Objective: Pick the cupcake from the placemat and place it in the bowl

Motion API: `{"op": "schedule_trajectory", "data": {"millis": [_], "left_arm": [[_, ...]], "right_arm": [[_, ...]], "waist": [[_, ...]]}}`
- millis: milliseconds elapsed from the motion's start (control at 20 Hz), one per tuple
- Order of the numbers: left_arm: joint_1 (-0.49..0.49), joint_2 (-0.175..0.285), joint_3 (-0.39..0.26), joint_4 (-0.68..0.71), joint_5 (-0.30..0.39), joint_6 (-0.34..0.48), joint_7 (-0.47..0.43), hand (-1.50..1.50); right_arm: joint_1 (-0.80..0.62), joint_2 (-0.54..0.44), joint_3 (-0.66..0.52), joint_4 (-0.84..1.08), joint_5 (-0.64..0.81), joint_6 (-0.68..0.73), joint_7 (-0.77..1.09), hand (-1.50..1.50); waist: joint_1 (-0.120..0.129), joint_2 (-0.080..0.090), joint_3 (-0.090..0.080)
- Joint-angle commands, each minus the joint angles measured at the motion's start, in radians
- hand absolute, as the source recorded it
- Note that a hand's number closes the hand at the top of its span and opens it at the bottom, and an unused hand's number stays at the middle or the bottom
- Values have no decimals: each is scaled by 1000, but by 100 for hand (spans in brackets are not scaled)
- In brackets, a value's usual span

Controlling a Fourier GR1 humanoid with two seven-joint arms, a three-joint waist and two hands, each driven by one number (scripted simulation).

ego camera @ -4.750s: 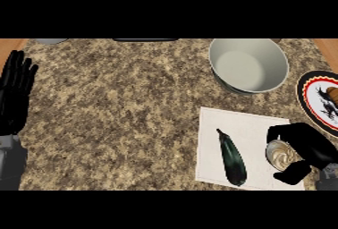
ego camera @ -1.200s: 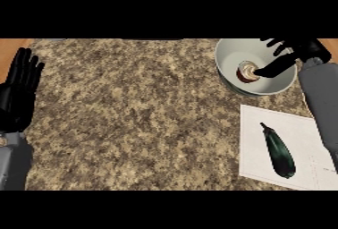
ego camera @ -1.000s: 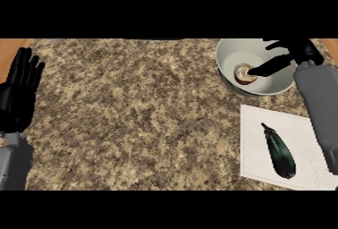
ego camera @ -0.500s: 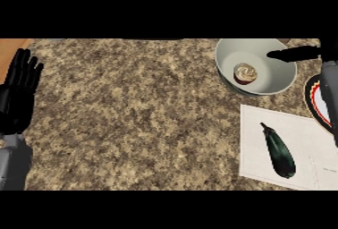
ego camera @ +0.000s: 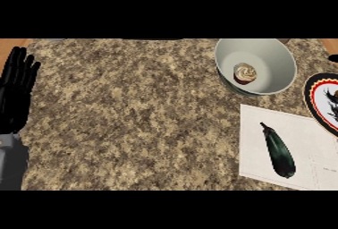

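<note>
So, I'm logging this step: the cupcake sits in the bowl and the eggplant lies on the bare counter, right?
Not quite: the head view shows the eggplant lying on the white placemat, not the bare counter. The cupcake does sit in the bowl.

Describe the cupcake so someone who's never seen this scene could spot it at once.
At the counter's far right stands a pale bowl, just beyond the white placemat. The cupcake sits inside it, small and round with a swirled cream top, unlike the long dark eggplant on the placemat.
</note>
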Motion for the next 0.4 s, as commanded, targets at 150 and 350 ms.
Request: {"op": "schedule_trajectory", "data": {"millis": [150, 350], "left_arm": [[0, -13, 2, 84, -13, -20, -103, 0], [14, -45, -26, 31, -28, 9, -74, 0]], "right_arm": [[69, -180, -89, 138, -79, 158, -143, -150], [144, -251, -126, 192, -108, 236, -236, -150]], "waist": [[4, 8, 1], [9, 8, 3]]}}
